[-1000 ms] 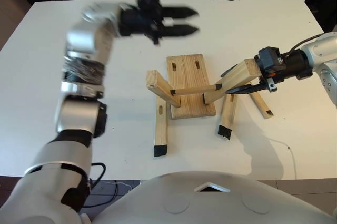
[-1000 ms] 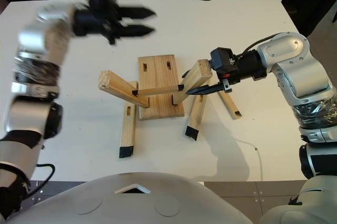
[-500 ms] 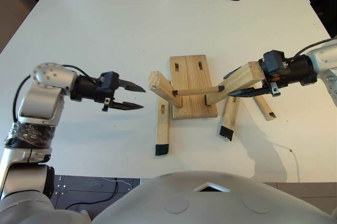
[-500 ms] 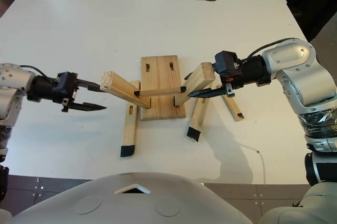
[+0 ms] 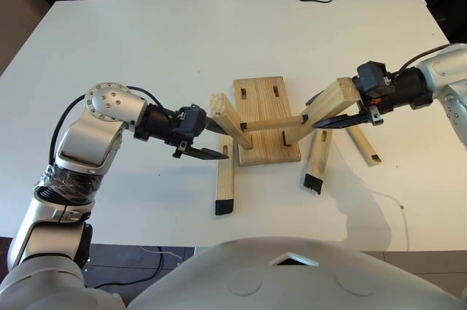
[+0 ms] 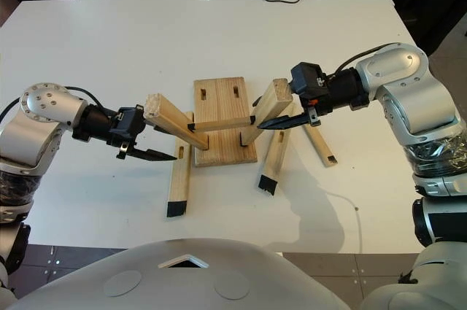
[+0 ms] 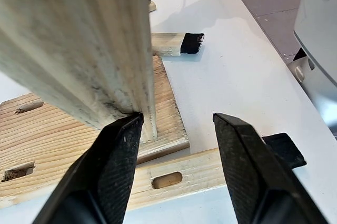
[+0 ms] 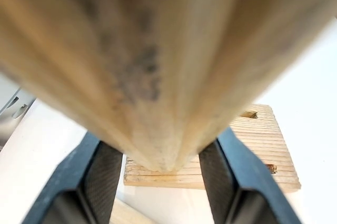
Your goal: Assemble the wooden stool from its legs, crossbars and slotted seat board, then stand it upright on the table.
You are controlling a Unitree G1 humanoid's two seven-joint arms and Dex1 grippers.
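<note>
Crossbar-joined leg pair (image 5: 273, 125) tilts above the flat slotted seat board (image 5: 263, 103); loose legs (image 5: 225, 181) lie alongside

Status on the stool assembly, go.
Left gripper open beside left leg of the pale wooden two-leg-and-crossbar frame. Right gripper shut on its right leg. Frame leans over the slotted wooden seat board. Loose black-tipped legs flank the board.

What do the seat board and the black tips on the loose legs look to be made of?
Seat board: pale, unfinished-looking wood, going by its straight grain lines and cut slots. Black tip of a loose leg: matt black, perhaps rubber or paint; the look leaves it open.
</note>
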